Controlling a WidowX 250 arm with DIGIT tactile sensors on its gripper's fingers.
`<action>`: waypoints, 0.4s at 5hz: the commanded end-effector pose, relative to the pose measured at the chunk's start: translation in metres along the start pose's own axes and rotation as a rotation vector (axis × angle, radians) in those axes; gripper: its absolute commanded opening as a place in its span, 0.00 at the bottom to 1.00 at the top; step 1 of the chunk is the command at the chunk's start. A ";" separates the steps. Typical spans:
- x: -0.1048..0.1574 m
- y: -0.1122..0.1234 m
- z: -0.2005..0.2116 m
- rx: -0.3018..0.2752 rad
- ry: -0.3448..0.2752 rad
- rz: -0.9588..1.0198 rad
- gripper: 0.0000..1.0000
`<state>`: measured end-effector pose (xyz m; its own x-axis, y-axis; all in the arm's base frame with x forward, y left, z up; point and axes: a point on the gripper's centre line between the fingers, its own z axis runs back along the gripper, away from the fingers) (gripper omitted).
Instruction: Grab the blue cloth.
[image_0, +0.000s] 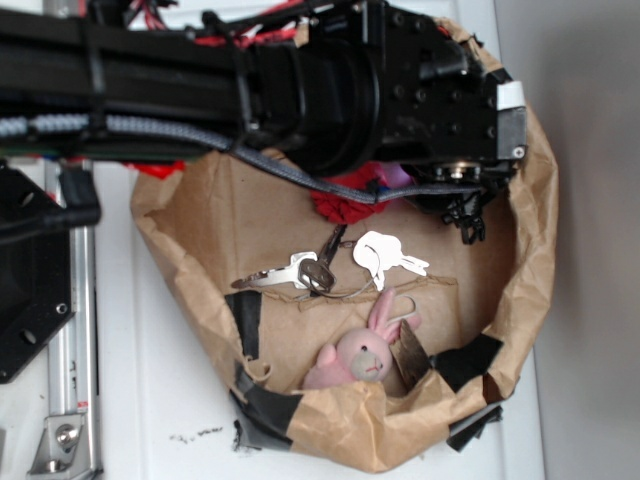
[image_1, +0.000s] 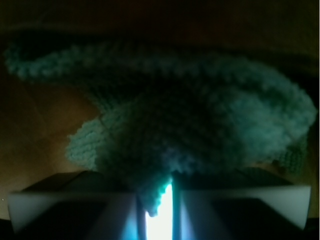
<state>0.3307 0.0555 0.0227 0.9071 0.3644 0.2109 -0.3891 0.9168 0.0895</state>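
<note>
Exterior: arm (image_0: 300, 80) is reaching over the paper bag (image_0: 530, 250), blocking the far end. Red cloth (image_0: 345, 205) is peeking out beneath it; keys (image_0: 300, 272), white tag (image_0: 385, 252) and pink bunny (image_0: 358, 352) are lying nearer. Blue cloth isn't showing here.

Wrist: blue cloth (image_1: 200, 115) is filling the frame, bunched right against the claw (image_1: 159, 210). Fingers are sitting nearly together, a thin fold hanging in the bright slit between them, so it looks pinched.

Judgement: grip is catching only an edge. Squeeze fully, then lift slowly and straight up so the fold isn't slipping out.

White table (image_0: 170, 400), torn brown paper bag (image_0: 520, 290) lying on it
</note>
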 end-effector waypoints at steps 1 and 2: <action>0.015 0.022 0.025 0.022 -0.078 0.044 0.00; 0.019 0.031 0.049 -0.018 -0.070 0.023 0.00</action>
<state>0.3187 0.0689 0.0478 0.9106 0.3670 0.1903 -0.3873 0.9182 0.0827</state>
